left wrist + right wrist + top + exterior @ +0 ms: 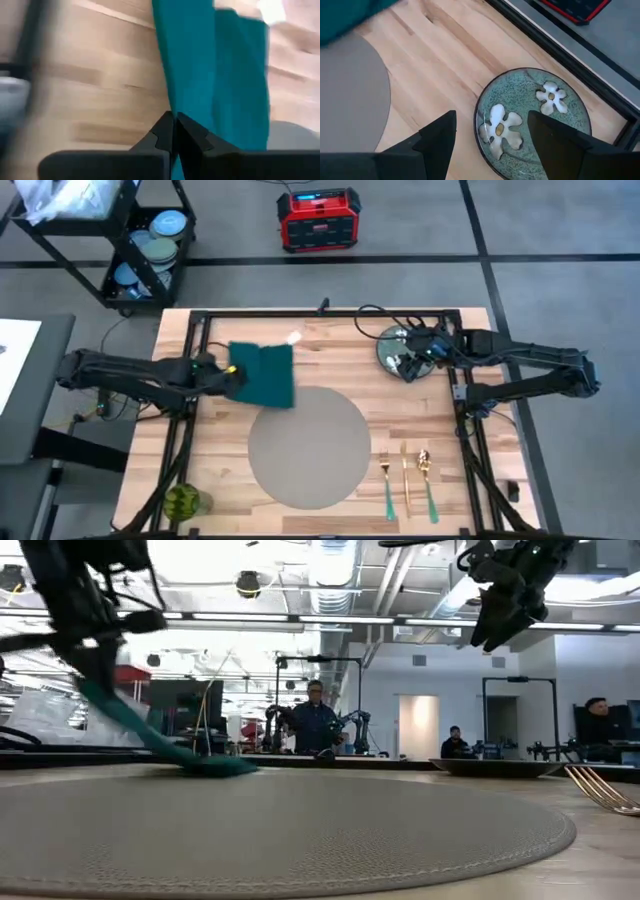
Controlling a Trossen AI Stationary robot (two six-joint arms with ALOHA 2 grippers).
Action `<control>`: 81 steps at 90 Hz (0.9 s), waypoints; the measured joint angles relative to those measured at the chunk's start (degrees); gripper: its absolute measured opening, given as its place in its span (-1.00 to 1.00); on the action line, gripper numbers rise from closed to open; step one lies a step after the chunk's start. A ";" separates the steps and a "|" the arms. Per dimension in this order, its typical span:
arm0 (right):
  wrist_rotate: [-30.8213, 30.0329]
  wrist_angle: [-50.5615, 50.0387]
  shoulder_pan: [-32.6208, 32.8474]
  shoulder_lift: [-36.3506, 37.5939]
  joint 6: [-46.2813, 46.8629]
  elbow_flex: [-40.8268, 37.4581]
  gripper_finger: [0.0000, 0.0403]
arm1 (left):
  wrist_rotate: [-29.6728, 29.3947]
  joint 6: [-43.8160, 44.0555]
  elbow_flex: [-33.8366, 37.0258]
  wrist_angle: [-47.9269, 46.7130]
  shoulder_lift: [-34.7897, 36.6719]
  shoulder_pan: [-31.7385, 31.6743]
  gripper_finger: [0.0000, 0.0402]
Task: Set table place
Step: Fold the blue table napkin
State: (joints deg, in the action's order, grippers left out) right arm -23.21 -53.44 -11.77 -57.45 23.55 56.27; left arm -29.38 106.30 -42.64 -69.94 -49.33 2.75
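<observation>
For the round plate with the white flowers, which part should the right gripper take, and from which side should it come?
Probably the rim. The plate lies flat on the table, so only its raised edge gives the fingers something to close on. The right gripper is open and hangs above the edge nearest the placemat; coming down from above there, one finger inside the rim and one outside, looks most sensible.

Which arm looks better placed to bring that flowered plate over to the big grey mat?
The right one, probably. Its open claw hovers right above the round dark green plate with white flowers, while the left claw is across the table, shut on the dark green cloth napkin.
</observation>
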 joint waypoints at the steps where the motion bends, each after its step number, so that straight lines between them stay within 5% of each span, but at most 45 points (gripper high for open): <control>1: -0.03 -0.03 0.00 0.00 0.00 0.00 0.17 | -0.58 0.06 -0.54 -0.17 0.39 0.11 -1.00; 19: -1.64 -0.01 0.00 0.00 -0.04 0.00 0.17 | -20.24 -6.55 -12.92 4.84 5.67 -0.81 -1.00; 31: -2.11 0.05 0.00 0.00 -0.02 0.00 0.17 | -27.58 -23.26 -19.09 19.15 6.38 -4.39 -1.00; 43: -2.13 0.09 0.00 0.00 -0.02 0.00 0.17 | -24.06 -42.53 -20.12 37.55 4.67 -8.99 -1.00; 62: -2.13 0.10 0.00 0.00 0.00 0.00 0.17 | -9.89 -51.24 -19.75 40.45 -2.97 -17.67 -1.00; 74: -2.13 0.06 0.02 0.00 0.00 0.00 0.17 | -8.94 -39.45 -13.58 42.93 -7.02 -14.71 -1.00; 81: -2.13 -0.01 0.02 0.00 0.00 0.00 0.17 | -3.47 -28.37 -9.21 38.67 -8.66 -12.66 -1.00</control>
State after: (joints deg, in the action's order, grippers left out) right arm -25.34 -53.44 -11.75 -57.45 23.55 56.27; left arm -32.85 77.93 -51.85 -31.27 -58.00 -9.91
